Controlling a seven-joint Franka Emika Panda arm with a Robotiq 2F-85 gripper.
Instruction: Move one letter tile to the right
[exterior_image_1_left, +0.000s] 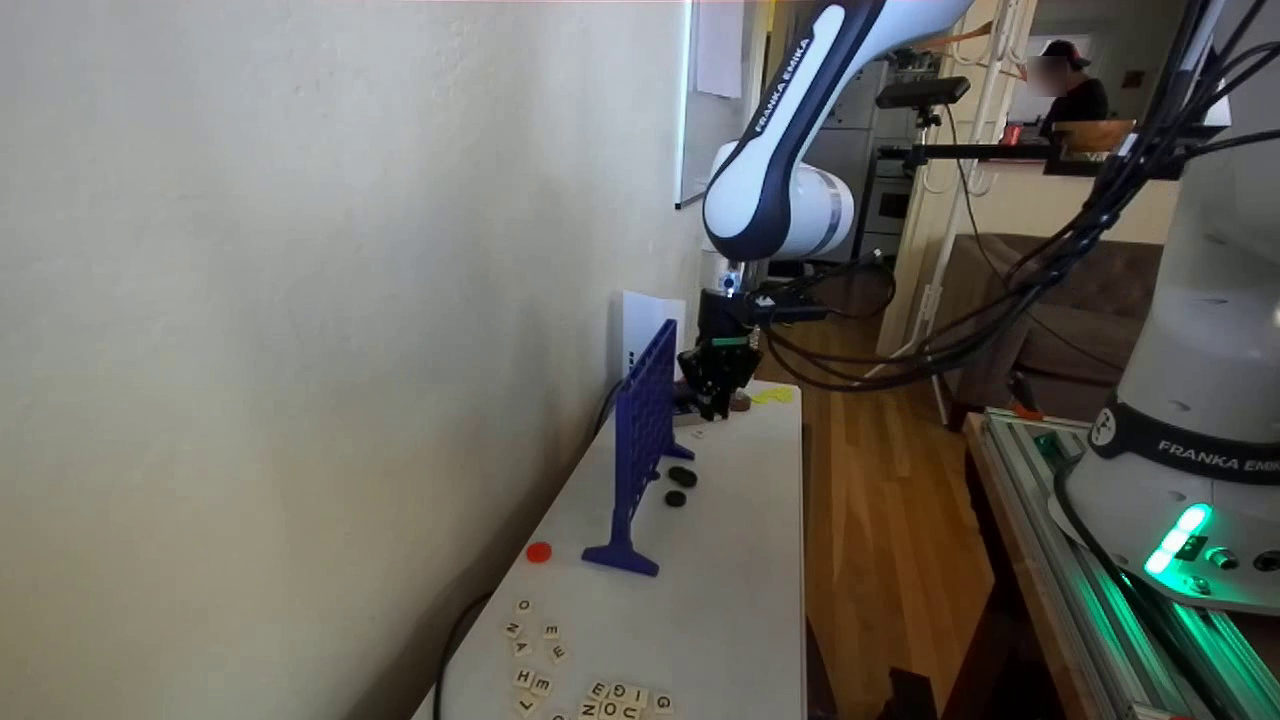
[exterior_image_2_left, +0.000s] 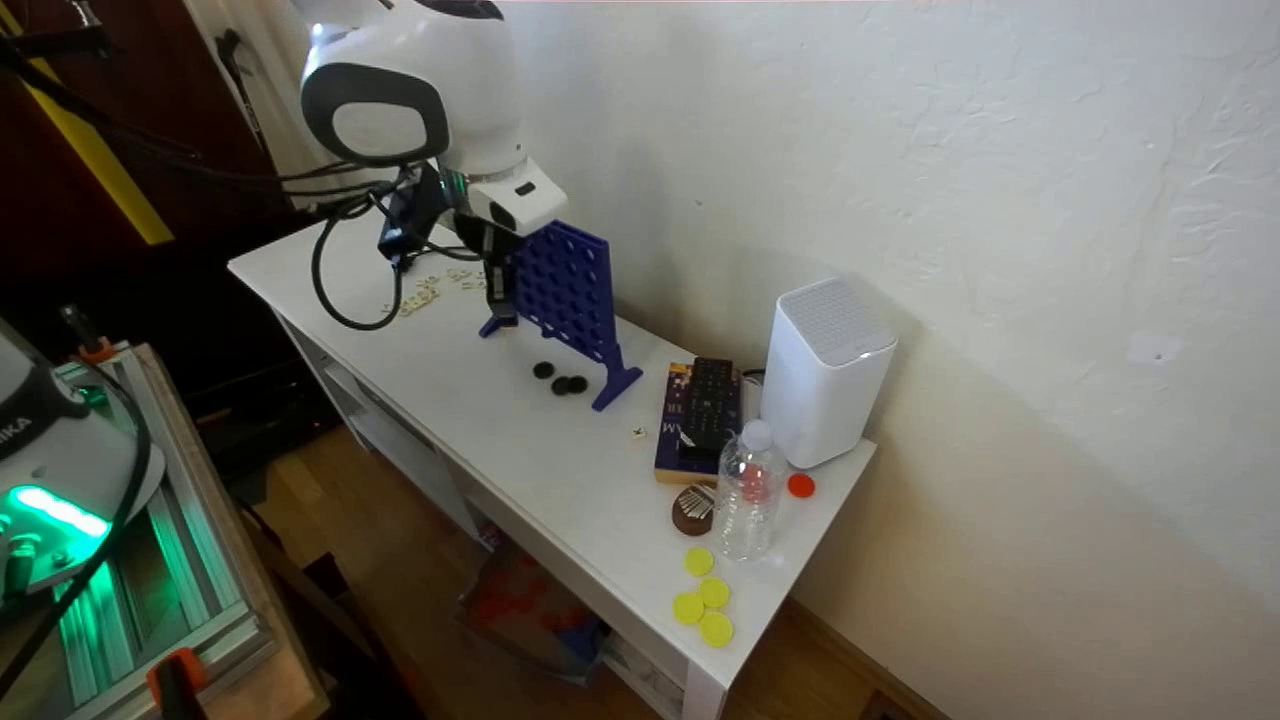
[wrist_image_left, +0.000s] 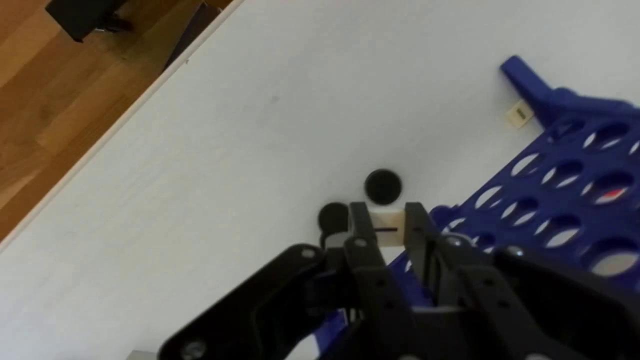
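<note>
My gripper (wrist_image_left: 386, 220) is shut on a cream letter tile (wrist_image_left: 390, 228) with a dark stroke on its face, held between the fingertips in the wrist view. The gripper also shows in both exterior views (exterior_image_1_left: 718, 408) (exterior_image_2_left: 503, 308), beside the blue game board and above the table. The held tile is too small or hidden to make out there. Another tile (wrist_image_left: 520, 114) lies by the board's foot. A single tile (exterior_image_1_left: 698, 433) lies near the opposite foot, also in an exterior view (exterior_image_2_left: 639, 433). Several tiles (exterior_image_1_left: 610, 709) lie grouped at one table end (exterior_image_2_left: 425, 295).
The upright blue board (exterior_image_1_left: 645, 420) (exterior_image_2_left: 562, 280) stands close beside the gripper. Black discs (wrist_image_left: 383, 186) lie below the fingers. A book (exterior_image_2_left: 672, 425), keyboard-like device (exterior_image_2_left: 711, 400), bottle (exterior_image_2_left: 748, 505), white box (exterior_image_2_left: 825, 375) and yellow discs (exterior_image_2_left: 715, 592) occupy one table end. The wall runs behind.
</note>
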